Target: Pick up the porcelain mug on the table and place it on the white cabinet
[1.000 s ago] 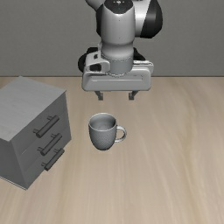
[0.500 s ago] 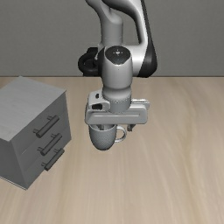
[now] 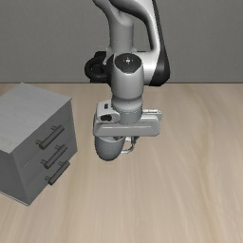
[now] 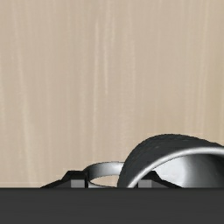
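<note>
porcelain mug (image 3: 111, 150), glossy grey, loop handle

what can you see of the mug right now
The mug is a light grey, glossy cup, porcelain by its look, with a rounded body and a loop handle pointing to the exterior view's right. It stands upright and is just being lifted off the wooden table, apart from the grey cabinet at the exterior view's left. The gripper sits right over its top, hiding the rim there. In the wrist view its curved rim and pale grey inside lie close by the gripper.
</note>
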